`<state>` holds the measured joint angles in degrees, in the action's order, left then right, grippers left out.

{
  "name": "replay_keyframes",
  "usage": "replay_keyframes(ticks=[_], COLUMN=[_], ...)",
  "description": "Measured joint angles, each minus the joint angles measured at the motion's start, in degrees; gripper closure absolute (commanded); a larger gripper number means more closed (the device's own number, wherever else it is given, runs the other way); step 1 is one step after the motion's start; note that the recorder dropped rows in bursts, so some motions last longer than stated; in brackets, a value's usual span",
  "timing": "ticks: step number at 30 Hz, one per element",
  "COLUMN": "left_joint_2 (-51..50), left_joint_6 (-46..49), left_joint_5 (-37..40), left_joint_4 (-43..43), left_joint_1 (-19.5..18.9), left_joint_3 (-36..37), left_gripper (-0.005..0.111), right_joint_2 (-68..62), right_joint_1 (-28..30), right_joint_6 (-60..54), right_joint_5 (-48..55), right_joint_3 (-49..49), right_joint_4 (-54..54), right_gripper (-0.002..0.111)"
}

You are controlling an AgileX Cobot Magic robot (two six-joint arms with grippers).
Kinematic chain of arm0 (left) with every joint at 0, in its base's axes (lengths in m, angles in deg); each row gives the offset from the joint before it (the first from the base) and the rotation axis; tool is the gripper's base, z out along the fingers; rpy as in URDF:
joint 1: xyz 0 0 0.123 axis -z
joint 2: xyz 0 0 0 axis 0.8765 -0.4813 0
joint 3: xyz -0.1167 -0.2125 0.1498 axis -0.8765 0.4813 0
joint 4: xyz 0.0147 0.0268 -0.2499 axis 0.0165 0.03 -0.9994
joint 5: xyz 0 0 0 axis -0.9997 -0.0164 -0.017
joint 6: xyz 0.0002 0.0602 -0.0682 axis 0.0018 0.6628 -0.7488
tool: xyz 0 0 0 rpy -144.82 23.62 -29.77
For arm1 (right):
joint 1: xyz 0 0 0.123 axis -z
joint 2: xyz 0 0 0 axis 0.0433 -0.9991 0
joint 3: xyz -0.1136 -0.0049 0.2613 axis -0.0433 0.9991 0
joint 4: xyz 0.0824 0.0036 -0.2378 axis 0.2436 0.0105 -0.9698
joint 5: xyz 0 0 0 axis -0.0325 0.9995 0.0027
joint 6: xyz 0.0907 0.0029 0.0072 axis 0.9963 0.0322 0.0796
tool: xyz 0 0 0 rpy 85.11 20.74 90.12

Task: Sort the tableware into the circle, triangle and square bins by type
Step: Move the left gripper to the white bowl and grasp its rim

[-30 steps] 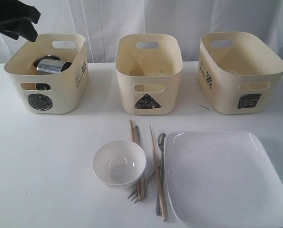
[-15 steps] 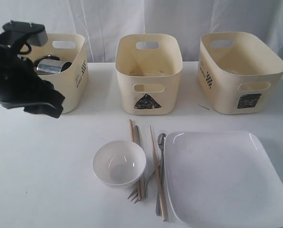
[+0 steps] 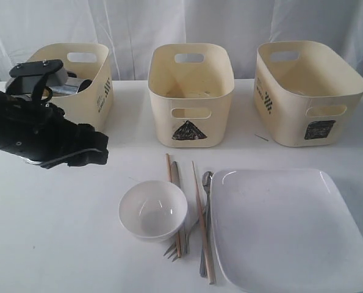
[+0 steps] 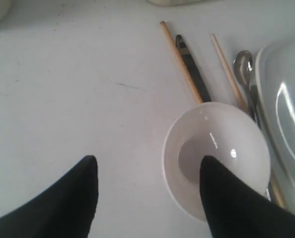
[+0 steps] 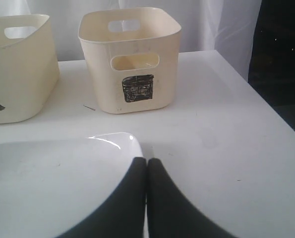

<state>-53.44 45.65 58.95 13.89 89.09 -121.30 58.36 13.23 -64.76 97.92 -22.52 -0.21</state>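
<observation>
Progress: early, roughly a quarter done by my read.
- Done: shiny steel mugs (image 3: 71, 86) sit in the cream plastic circle-marked bin (image 3: 91, 116), at the table's 11 o'clock.
- Cream triangle-marked bin (image 3: 190, 97) at 12 and cream square-marked bin (image 3: 303, 91) at 1: nothing visible inside from this angle.
- Left to sort, all on the table: small white round bowl (image 3: 152, 209) near centre. At its 3 o'clock are the wooden chopsticks (image 3: 202, 226), steel knife (image 3: 176, 174), fork (image 3: 171, 250) and spoon (image 3: 207, 179). Large white square plate (image 3: 285, 232) is at 4.
- Left gripper (image 4: 148, 163): jaws wide apart, empty, hovering at the bowl's 10 o'clock. Bowl looks like the next pick.
- Right gripper (image 5: 147, 161): pinched closed on nothing, parked short of the plate's near edge.
</observation>
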Motion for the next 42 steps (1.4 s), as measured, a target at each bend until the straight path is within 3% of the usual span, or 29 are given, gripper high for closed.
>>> replay_keyframes(ticks=[9, 42], left_joint_2=[-4.44, -18.19], left_joint_6=[0.25, 4.39], left_joint_5=[-3.38, -7.76], left_joint_4=[-6.68, -7.24], left_joint_1=[1.81, 5.64], left_joint_3=[0.28, 0.28], left_gripper=[0.043, 0.043], right_joint_2=[0.0, 0.0], right_joint_1=[0.0, 0.0], right_joint_6=[0.0, 0.0], right_joint_5=[0.0, 0.0], right_joint_3=[0.0, 0.0], right_joint_4=[0.0, 0.0], right_gripper=[0.108, 0.108])
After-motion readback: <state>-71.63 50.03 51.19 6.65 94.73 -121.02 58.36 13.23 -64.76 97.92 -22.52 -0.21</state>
